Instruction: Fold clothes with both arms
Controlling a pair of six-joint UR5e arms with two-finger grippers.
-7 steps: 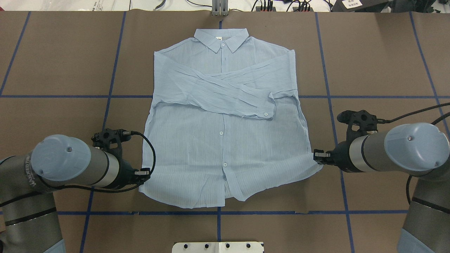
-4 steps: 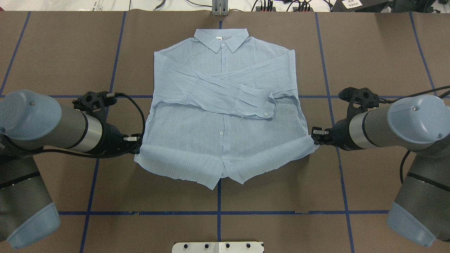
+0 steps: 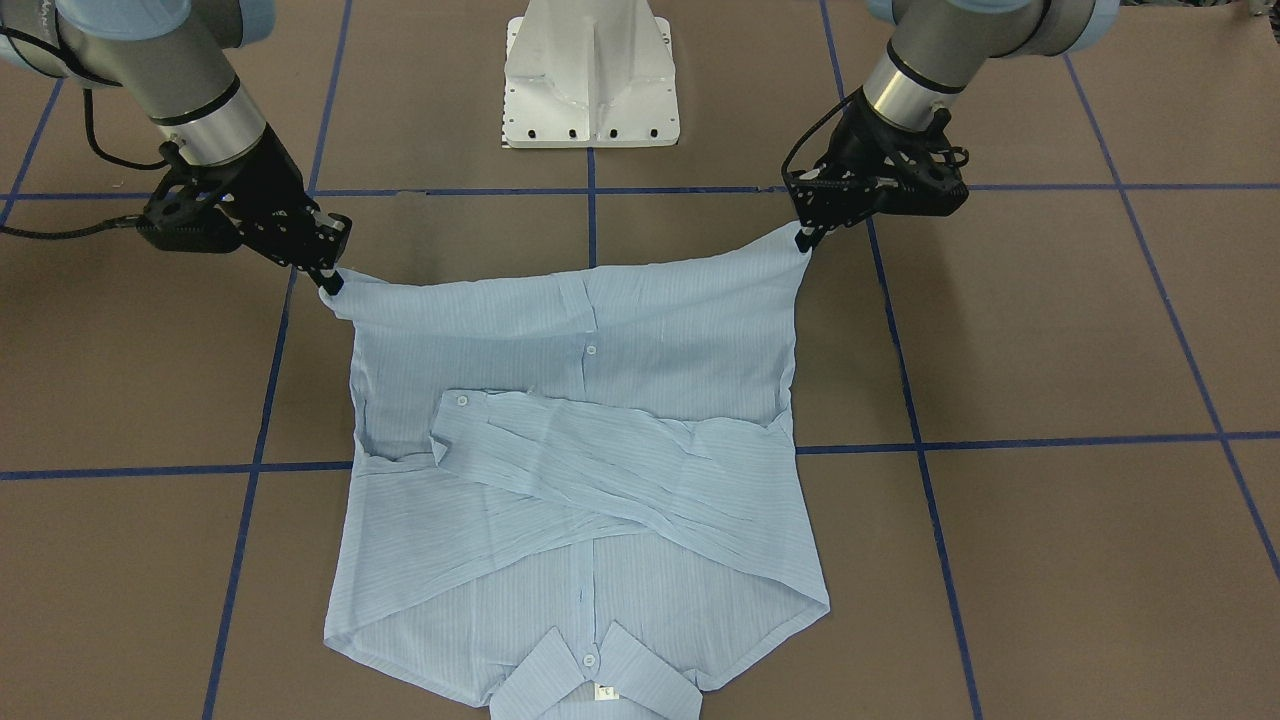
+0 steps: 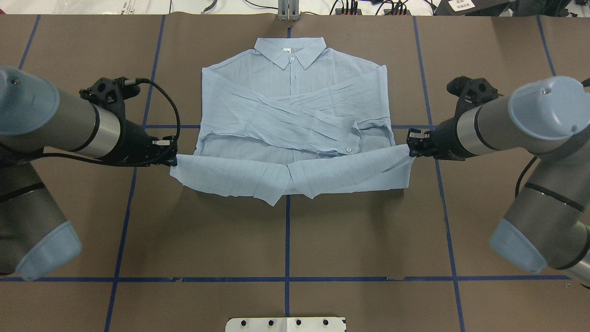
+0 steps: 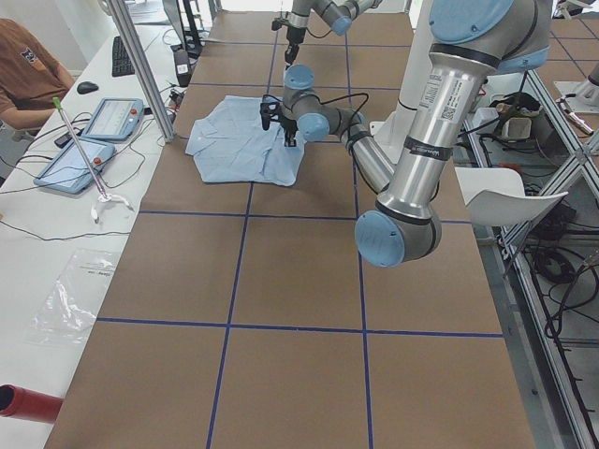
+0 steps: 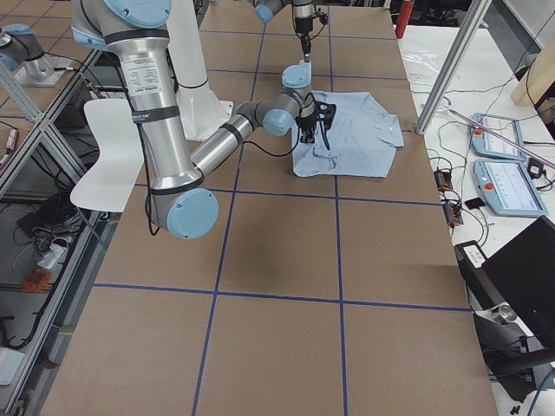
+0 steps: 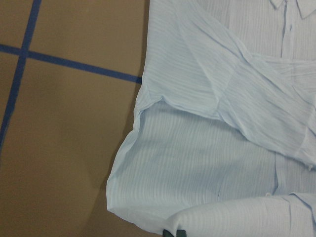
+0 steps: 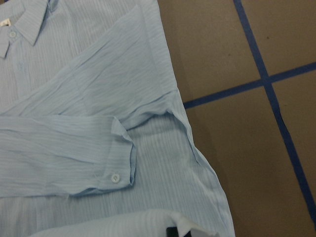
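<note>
The light-blue striped shirt lies face up on the brown table, collar at the far side and sleeves crossed over the chest. Its hem is lifted off the table and stretched as a band between the two grippers, over the shirt's lower half. My left gripper is shut on the hem's left corner and my right gripper on the right corner. The front-facing view shows the same hold, left gripper and right gripper. Both wrist views look down on the shirt.
The white pedestal plate sits at the near table edge. Blue tape lines grid the brown surface. A metal post stands past the collar. In the exterior left view a person sits beside tablets.
Both grippers have moved away from the robot toward the collar, carrying the hem corners. The hem has risen and now hangs over the shirt's lower body.
</note>
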